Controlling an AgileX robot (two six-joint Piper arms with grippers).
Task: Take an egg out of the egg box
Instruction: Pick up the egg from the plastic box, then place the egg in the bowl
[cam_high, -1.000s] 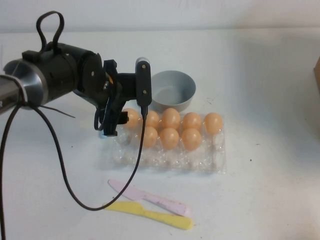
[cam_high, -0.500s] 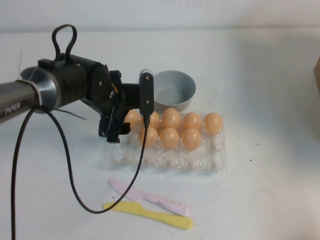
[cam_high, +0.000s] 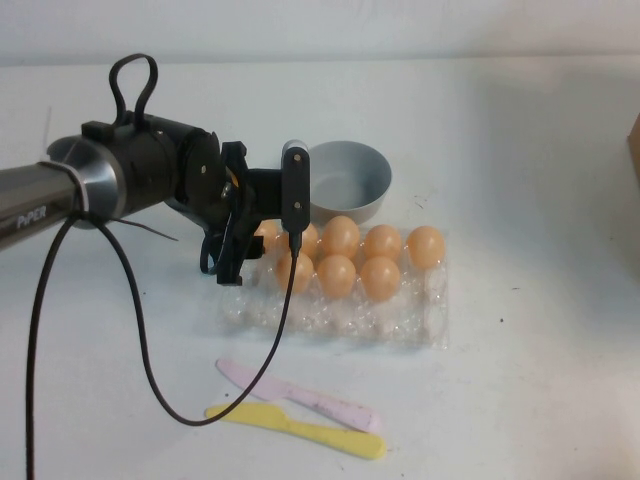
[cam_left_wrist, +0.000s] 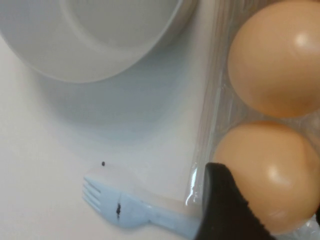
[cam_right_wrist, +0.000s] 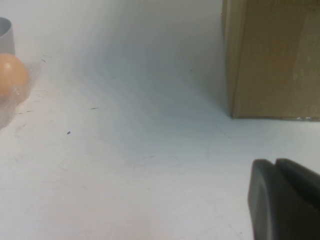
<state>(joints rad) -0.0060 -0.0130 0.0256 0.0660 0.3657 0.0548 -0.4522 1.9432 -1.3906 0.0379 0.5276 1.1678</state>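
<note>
The clear plastic egg box (cam_high: 340, 320) lies mid-table with several orange-tan eggs in its far rows. My left gripper (cam_high: 245, 255) hangs over the box's left end, its fingers closed on the back-left egg (cam_high: 266, 236). In the left wrist view that egg (cam_left_wrist: 265, 175) fills the gap of the left gripper (cam_left_wrist: 267, 200); one black finger (cam_left_wrist: 222, 210) lies against its side, the other barely shows at the edge. A second egg (cam_left_wrist: 277, 55) sits beside it in the box (cam_left_wrist: 205, 125). My right gripper (cam_right_wrist: 277, 167) is shut and empty, low over bare table.
A grey bowl (cam_high: 345, 180) stands just behind the egg box. A pale blue fork (cam_left_wrist: 125, 210) lies by the box's edge. A pink knife (cam_high: 300, 397) and a yellow knife (cam_high: 300, 428) lie in front. A cardboard box (cam_right_wrist: 272, 55) stands at the far right.
My left arm has moved right and lowered, bringing the gripper from beside the box's left end down around the back-left egg. The eggs and box have not shifted.
</note>
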